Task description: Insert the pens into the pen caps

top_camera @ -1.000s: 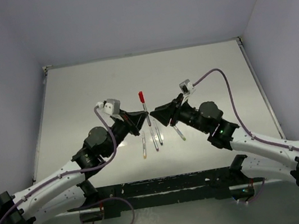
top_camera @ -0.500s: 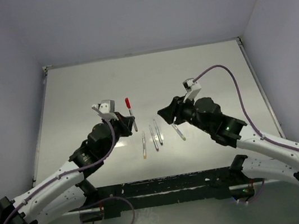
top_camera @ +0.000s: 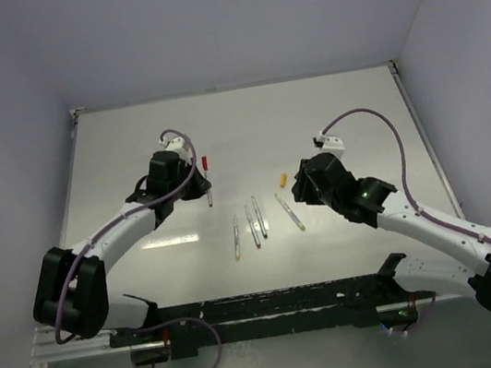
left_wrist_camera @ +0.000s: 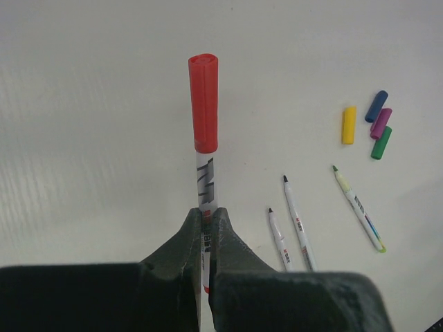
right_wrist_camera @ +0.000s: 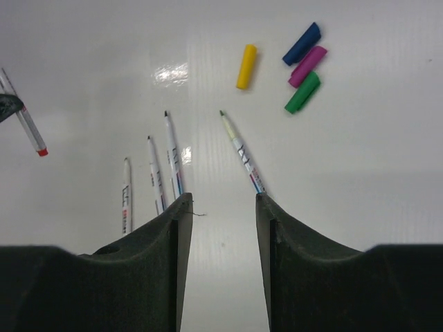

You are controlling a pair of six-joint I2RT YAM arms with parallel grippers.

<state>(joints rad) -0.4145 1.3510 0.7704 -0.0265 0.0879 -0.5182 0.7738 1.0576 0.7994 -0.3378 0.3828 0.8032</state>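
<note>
- White desk (top_camera: 127,147), pale grey walls on three sides, a patch of glare toward the near edge.
- My left claw (left_wrist_camera: 206,218) is clenched on the red-capped pen (left_wrist_camera: 205,176). The fingers pinch the lower barrel, and the red cap (left_wrist_camera: 203,104) sits on the end pointing away from me.
- In the top view this pen is left of the desk's centre, cap toward the far edge. I cannot tell whether it touches the surface.
- My right claw (right_wrist_camera: 223,200) is released, jaws apart with nothing between them, over the desk right of centre.
- Four uncapped pens (right_wrist_camera: 173,155) lie flat between the centre and the near edge, roughly parallel, tips toward the far edge. Three lie close together. The fourth, the yellow-green-tipped pen (right_wrist_camera: 240,151), lies apart on the right-edge side.
- The yellow cap (right_wrist_camera: 245,57) lies alone just beyond that pen's tip.
- The blue cap (right_wrist_camera: 302,43), purple cap (right_wrist_camera: 307,66) and green cap (right_wrist_camera: 302,93) lie side by side in a tight cluster, near the yellow one on its right-edge side.
- In the top view my right arm covers that cluster.
</note>
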